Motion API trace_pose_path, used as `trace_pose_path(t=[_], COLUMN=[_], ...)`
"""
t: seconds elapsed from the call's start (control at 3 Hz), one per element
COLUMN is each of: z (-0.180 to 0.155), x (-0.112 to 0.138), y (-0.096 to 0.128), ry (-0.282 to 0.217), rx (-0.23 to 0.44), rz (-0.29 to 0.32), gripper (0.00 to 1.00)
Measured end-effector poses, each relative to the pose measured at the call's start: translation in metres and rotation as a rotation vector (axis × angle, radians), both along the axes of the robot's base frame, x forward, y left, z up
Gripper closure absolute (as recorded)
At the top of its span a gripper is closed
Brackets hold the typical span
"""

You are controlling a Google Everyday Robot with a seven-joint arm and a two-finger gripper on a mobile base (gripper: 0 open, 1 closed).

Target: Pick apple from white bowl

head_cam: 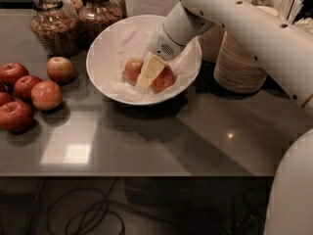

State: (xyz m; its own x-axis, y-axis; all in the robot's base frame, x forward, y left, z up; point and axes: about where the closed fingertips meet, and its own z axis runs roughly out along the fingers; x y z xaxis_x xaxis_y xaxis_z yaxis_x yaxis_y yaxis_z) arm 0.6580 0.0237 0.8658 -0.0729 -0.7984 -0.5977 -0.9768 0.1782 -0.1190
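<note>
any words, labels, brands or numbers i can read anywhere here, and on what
None: no text can be read anywhere.
The jars, the white bowl and the paper bowls show no legible label or mark.
The gripper, down in the white bowl beside the apple, bears no readable marking either.

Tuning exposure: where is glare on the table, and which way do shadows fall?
Camera view: pale glare patch on the table front-left, small glint right; the white bowl casts its shadow toward the camera; the claw sits inside the bowl.
</note>
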Motion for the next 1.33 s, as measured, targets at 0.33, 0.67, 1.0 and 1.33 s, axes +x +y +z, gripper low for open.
trace_pose_path(t=[0.33,0.67,1.0,1.33], z=[-0.0037,-0.0039,0.0004,0.001], x=[-0.003,-0.0033,-0.0041,-0.0058], y=[-0.0098,-0.0106,-0.0074,-0.0058], ry=[0.016,0.017,0.018,0.029], rx=[0.01,0.011,0.02,0.032], rz=[-0.018,-0.02,-0.012,-0.004], gripper=[0.19,0.43,0.66,0.89])
